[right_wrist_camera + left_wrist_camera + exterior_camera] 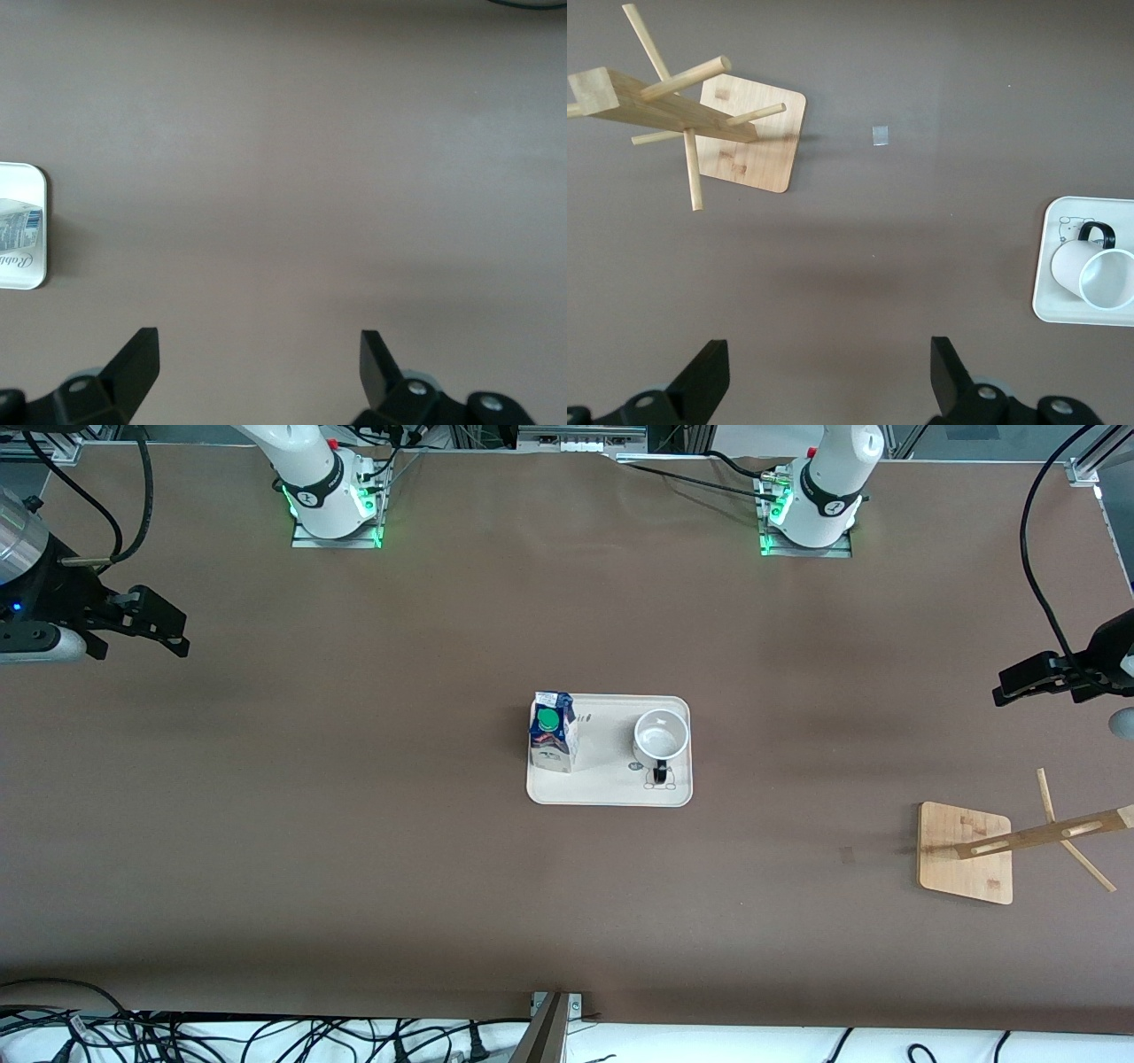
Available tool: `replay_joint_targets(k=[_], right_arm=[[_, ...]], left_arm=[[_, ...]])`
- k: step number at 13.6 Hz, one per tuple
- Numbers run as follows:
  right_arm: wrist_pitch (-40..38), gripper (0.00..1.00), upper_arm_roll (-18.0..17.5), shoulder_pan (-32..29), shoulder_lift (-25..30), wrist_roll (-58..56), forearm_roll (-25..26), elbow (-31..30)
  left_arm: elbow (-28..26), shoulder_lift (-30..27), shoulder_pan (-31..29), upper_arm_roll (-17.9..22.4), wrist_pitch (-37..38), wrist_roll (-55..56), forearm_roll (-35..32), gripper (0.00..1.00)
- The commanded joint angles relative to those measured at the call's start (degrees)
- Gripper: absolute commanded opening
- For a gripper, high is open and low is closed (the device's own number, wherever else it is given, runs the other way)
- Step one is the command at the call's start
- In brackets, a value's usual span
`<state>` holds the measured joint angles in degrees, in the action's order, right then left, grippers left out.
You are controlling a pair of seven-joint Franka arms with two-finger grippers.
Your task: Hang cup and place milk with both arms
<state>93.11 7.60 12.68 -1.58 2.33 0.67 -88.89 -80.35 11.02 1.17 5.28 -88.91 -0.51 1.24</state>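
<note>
Front view shows the white ceramic cup (661, 735) with its black loop handle and the small blue-topped, green-capped milk carton (553, 732) standing apart on a pale rounded tray (611, 793) mid-desk. Both hands hang wide open and hold nothing: the left hand (1032, 678) over the brown desk (354, 824) near the bamboo peg rack (966, 853), the right hand (155, 625) over its own end. A good start would likely approach the cup by its rim, keeping the handle free for a peg. Cables trail along the desk's edges.
</note>
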Motion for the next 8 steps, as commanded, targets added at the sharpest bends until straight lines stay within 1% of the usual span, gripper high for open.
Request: replay_joint_targets(k=[1,7,8], right_arm=[[0.49,1.00,-0.65,-0.20,0.08,0.57,0.13,-0.22],[1.28,1.00,-0.56,-0.29,0.08,0.47,0.13,1.00],[1.37,1.00,-0.65,-0.37,-0.09,-0.13,-1.09,1.00]], left_arm=[[1.69,0.40,-0.03,-0.27,0.66,0.07,1.13,1.00],[1.69,0.67,0.23,-0.18,0.14,0.16,0.78,1.00],[1.69,0.67,0.49,-0.18,0.05,0.16,0.78,1.00]])
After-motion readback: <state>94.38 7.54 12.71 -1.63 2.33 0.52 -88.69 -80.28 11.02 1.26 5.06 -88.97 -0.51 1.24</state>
